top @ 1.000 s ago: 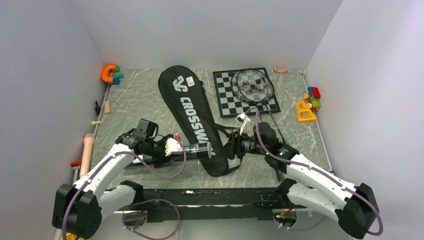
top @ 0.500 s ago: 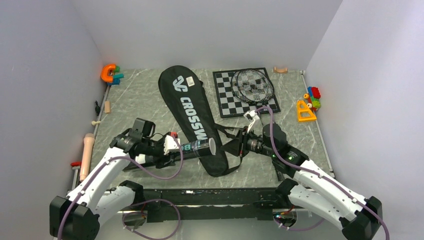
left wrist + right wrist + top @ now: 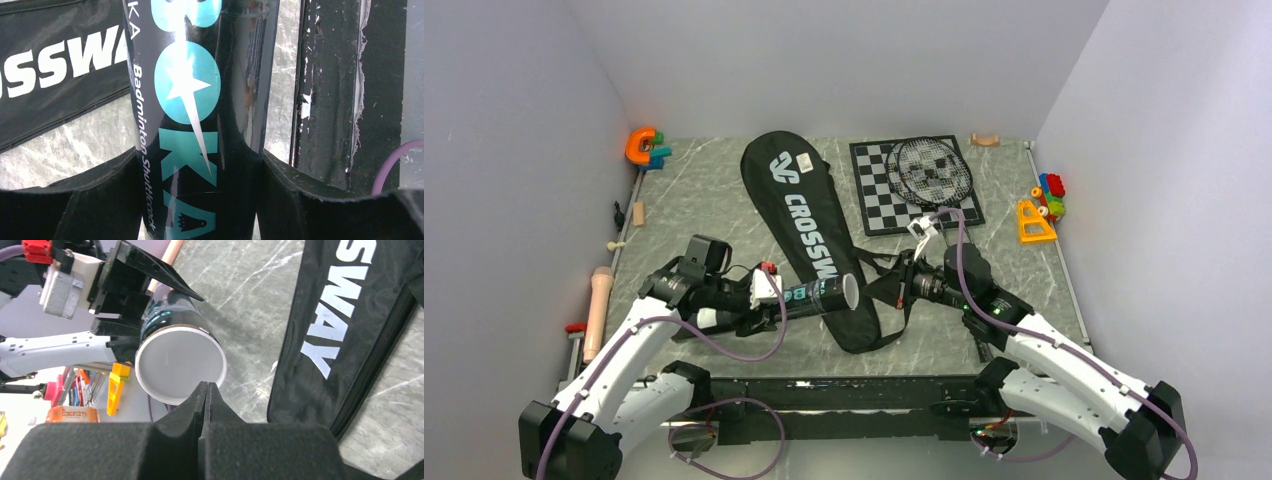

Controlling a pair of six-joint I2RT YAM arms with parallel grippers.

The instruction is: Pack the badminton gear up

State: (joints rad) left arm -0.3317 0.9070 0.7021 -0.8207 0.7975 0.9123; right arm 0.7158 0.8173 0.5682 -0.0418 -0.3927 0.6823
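The tube [image 3: 240, 100] is glossy dark plastic with a smooth white lid [image 3: 180, 365]. Beside it, the bag [image 3: 809, 230] is matt cloth. The counter [image 3: 714, 200] looks like polished stone.

Left arm [image 3: 624, 345] jaws tight round the tube [image 3: 824, 294] (right arm [image 3: 1054, 350] jaws together).

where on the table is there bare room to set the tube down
The biggest bare patch lies far left, between the orange toy and the racket bag. A smaller one sits right, bordered by the chessboard, the yellow toy and the right arm. The near middle is crowded: tube, bag straps and both arms meet there.
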